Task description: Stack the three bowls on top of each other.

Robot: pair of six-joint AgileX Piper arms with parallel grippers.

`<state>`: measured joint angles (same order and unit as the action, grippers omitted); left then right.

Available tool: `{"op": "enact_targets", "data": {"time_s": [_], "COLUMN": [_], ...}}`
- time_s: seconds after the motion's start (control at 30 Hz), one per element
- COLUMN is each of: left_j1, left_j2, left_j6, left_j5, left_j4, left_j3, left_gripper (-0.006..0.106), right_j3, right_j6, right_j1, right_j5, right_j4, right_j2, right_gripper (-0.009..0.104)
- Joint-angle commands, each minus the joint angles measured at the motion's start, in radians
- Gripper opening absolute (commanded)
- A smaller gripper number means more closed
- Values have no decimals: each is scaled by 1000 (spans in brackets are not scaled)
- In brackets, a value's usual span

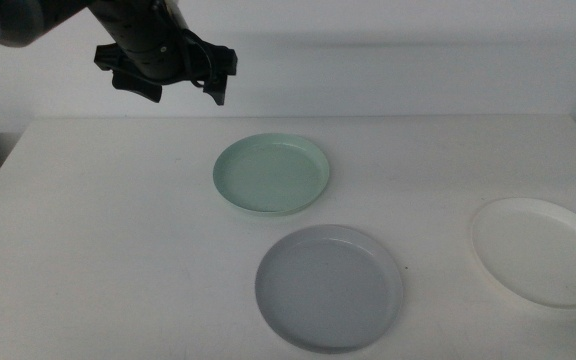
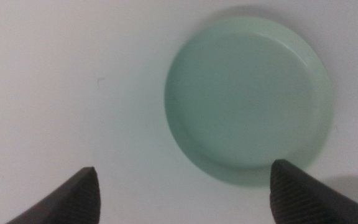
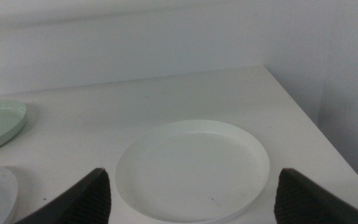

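White table (image 1: 118, 220) with three separate bowls
My left gripper (image 1: 208, 75), jaws apart, hangs above the mint bowl (image 1: 272, 174); grey bowl (image 1: 329, 286) and white bowl (image 1: 542, 251) lie apart; my right gripper (image 3: 191, 193) spreads before the white bowl

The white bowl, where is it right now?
In the middle view the white bowl sits alone near the table's right edge, apart from the grey bowl to its left.

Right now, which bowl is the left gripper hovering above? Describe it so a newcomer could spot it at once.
On the white table, look to the far middle, below the open left gripper. There sits the mint green bowl, empty and apart from the others. Its pale green colour separates it from the grey bowl nearer the camera and the white bowl at the right.
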<state>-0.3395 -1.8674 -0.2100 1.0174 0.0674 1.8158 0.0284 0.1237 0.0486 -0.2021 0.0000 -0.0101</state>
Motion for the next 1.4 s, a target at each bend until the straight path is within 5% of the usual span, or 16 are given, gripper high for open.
{"op": "enact_targets", "data": {"time_s": [0.0,0.47,0.73,0.93,1.13,1.37], "left_j1": [29,76,75,75,76,71], "left_j2": [3,-332,-431,-466,-463,-319], "left_j6": [31,64,66,79,71,76], "left_j5": [-35,-153,-201,-191,-187,-157], "left_j4": [-39,-93,-134,-161,-160,-162], "left_j3": [77,245,245,243,243,243], "left_gripper": [90,89,79,51,-6,-5], "right_j3": [-8,-8,-8,-8,-8,-8], "right_j6": [-5,-5,-5,-5,-5,-5], "right_j1": [6,6,6,6,6,6], "right_j5": [77,77,77,77,77,77], "right_j4": [-6,-6,-6,-6,-6,-6], "right_j2": [-27,-27,-27,-27,-27,-27], "right_gripper": [96,96,96,96,96,96]}}
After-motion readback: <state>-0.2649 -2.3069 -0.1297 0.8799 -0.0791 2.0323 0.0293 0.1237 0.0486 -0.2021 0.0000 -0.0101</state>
